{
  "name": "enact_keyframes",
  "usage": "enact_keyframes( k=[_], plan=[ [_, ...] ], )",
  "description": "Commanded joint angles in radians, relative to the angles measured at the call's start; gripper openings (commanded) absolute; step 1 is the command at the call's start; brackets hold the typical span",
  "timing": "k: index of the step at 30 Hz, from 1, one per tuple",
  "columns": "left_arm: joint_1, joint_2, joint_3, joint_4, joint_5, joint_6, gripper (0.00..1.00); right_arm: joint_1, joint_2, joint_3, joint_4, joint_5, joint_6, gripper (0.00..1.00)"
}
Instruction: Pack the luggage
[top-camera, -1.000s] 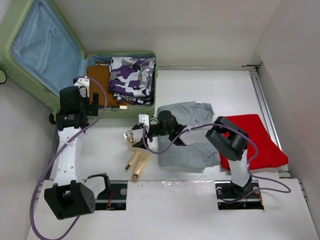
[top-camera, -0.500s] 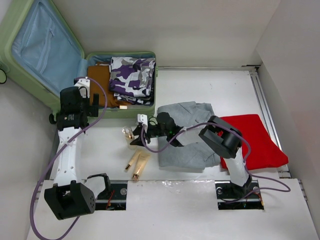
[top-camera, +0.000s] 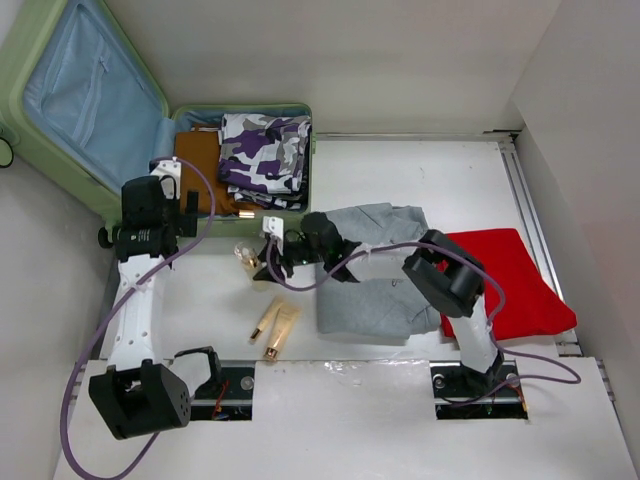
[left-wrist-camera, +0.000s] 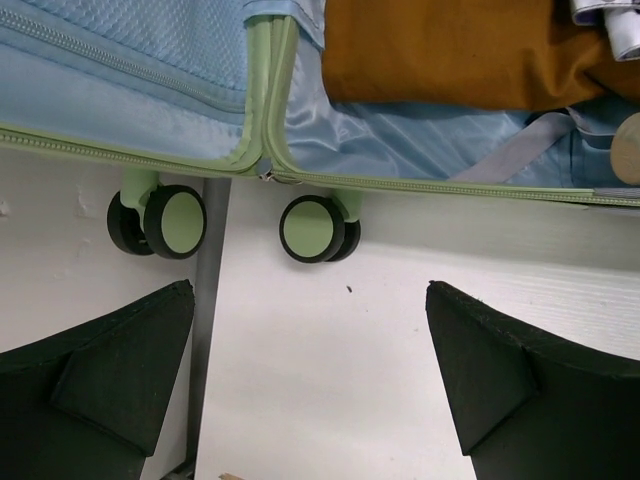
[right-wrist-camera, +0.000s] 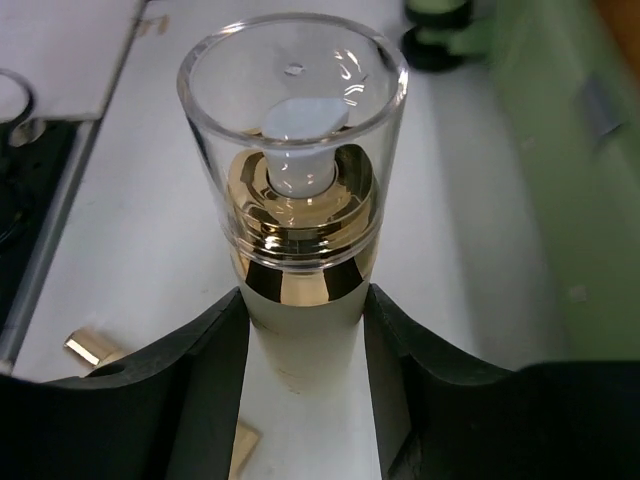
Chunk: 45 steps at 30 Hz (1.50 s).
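From above, the large pale green hard-shell suitcase (top-camera: 60, 165) lies open at the table's far left corner, its blue-lined lid leaning back. Its base holds a brown folded garment (top-camera: 197, 165) beside a purple-and-white camouflage garment (top-camera: 265, 155). The left gripper (top-camera: 178, 205) hovers at the suitcase's near edge. The right gripper (top-camera: 260, 264) grips a cream pump bottle with gold collar and clear cap (top-camera: 245, 254) just in front of the case. A grey sweatshirt (top-camera: 380, 285) and a red folded cloth (top-camera: 515, 285) lie to the right

Left wrist view: the left gripper (left-wrist-camera: 310, 385) stands wide open and empty above bare table, facing the suitcase's (left-wrist-camera: 400, 183) two green-and-black wheels (left-wrist-camera: 315, 228)

Right wrist view: the right gripper's (right-wrist-camera: 305, 400) black fingers (right-wrist-camera: 200, 400) clamp both sides of the pump bottle's (right-wrist-camera: 300, 180) cream body
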Motion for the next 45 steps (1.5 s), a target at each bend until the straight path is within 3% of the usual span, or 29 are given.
enact_keyframes(
  k=[1,2,8,11,19,31,37,45],
  plan=[
    [0.003,-0.013,-0.007,0.043,-0.04,0.007,1.0,0.015,-0.207,0.205,-0.194,0.155,-0.142,0.0],
    [0.003,-0.013,-0.007,0.043,-0.05,-0.003,1.0,0.015,-0.248,0.241,-0.339,0.201,-0.226,0.0],
    [0.003,0.028,0.002,0.052,-0.05,-0.021,1.0,0.015,-0.282,0.491,-0.676,0.595,-0.381,0.0],
    [0.003,0.048,0.011,0.052,-0.006,-0.021,1.0,0.015,-0.198,0.634,-0.823,0.804,-0.443,0.0],
    [0.003,0.11,0.054,0.071,0.025,-0.041,1.0,0.006,0.214,1.128,-1.161,0.99,-0.53,0.0],
    [0.003,0.13,0.036,0.102,-0.006,-0.03,1.0,-0.014,0.359,1.162,-1.279,0.922,-0.53,0.02],
    [0.003,0.13,0.036,0.092,0.023,-0.03,1.0,-0.014,0.416,1.179,-1.281,0.841,-0.53,0.36],
    [0.003,0.13,0.045,0.092,0.033,-0.021,1.0,-0.024,0.447,1.145,-1.216,0.691,-0.575,0.56]
  ],
)
